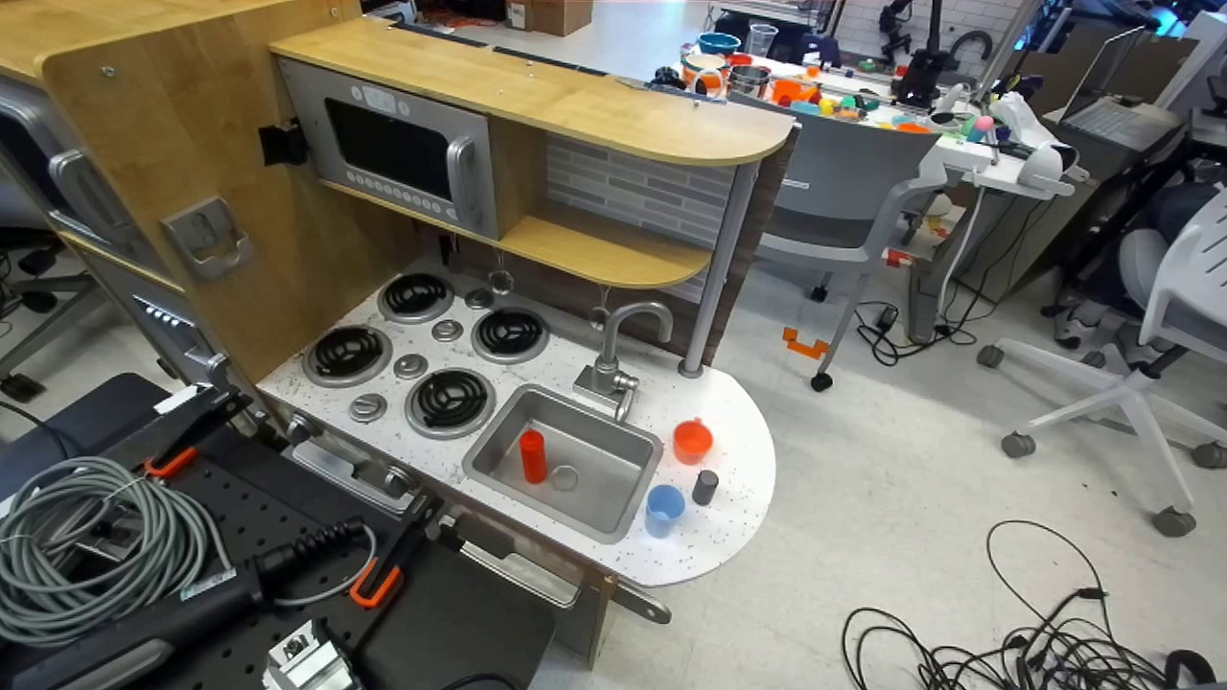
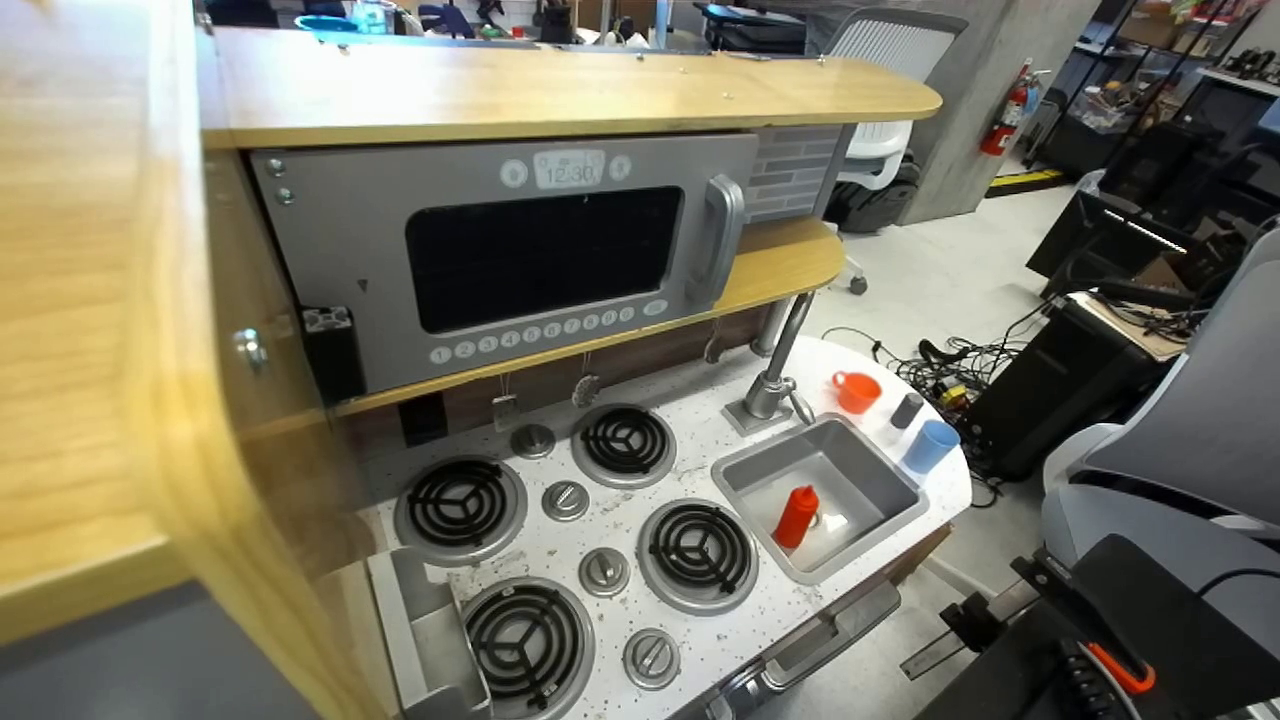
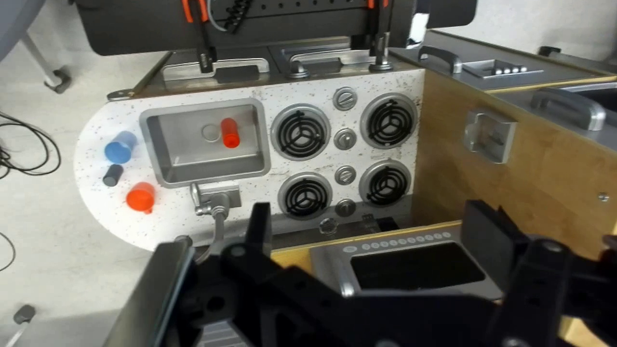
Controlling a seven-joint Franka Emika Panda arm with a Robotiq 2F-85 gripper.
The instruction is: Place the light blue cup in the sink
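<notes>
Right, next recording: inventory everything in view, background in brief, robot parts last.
sink: 1, grey, in counter
counter: 1, white, around sink
faucet: 1, silver, behind sink
blue cup: 1, light blue, counter's rounded end
orange cup: 1, orange-red, same end
cylinder: 1, dark grey, near blue cup
bottle: 1, red, in sink
burners: 4, black, on counter
knobs: 4, grey, among burners
microwave: 1, grey, above counter
chairs: several, grey and white, on floor
cables: many, black, on floor
pincer: 1, black, wrist view, jaws apart

Pale floor [image 1: 824, 537], grey chair [image 1: 844, 177], cluttered table [image 1: 970, 155], white brick wall [image 1: 868, 21]
</notes>
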